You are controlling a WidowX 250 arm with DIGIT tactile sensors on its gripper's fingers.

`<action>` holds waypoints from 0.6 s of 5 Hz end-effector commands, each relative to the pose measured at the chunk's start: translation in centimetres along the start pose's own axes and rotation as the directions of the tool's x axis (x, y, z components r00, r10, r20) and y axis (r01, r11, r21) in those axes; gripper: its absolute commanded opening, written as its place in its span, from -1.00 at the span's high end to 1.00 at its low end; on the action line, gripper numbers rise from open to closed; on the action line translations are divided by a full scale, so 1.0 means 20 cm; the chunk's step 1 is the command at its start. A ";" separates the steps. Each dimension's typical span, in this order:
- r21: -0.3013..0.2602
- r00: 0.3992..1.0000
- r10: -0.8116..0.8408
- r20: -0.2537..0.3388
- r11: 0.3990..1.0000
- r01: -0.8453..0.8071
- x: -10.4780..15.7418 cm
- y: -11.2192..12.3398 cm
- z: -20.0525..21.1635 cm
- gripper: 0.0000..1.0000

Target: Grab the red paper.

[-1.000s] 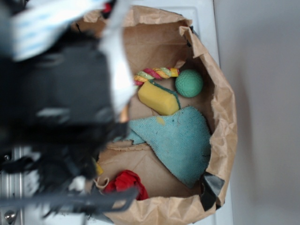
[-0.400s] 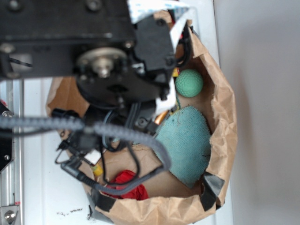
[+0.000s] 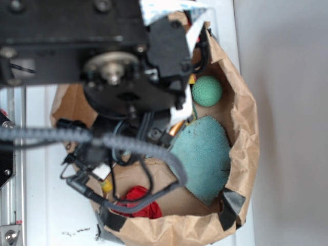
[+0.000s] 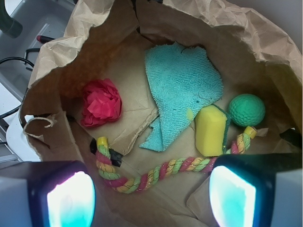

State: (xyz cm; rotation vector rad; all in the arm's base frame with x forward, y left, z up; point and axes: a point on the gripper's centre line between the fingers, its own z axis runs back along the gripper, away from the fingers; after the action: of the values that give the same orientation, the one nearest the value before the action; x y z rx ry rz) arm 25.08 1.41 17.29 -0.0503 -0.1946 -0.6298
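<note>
Only the wrist view shows the red paper (image 4: 101, 103) whole, the claw (image 4: 151, 196) spread wide.

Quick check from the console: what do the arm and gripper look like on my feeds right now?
In the exterior view the arm is black, blocky hardware with a round silver hub, screws, a white flat ribbon cable on top, and black cables, one braided, looping below. In the wrist view the gripper shows two dark fingers with glowing cyan pads, tinged pink on the other.
</note>
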 end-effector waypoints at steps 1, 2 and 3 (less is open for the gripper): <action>-0.231 0.879 0.475 -0.026 0.853 -0.468 -0.01 0.11 0.08 -1.00; -0.182 0.732 0.679 -0.064 0.713 -0.677 0.02 0.12 0.13 -1.00; -0.019 0.569 0.815 0.107 0.574 -0.818 -0.02 0.09 0.16 -1.00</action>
State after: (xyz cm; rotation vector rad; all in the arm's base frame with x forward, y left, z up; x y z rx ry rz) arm 24.57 4.30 19.10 -0.1473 -0.2088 0.3393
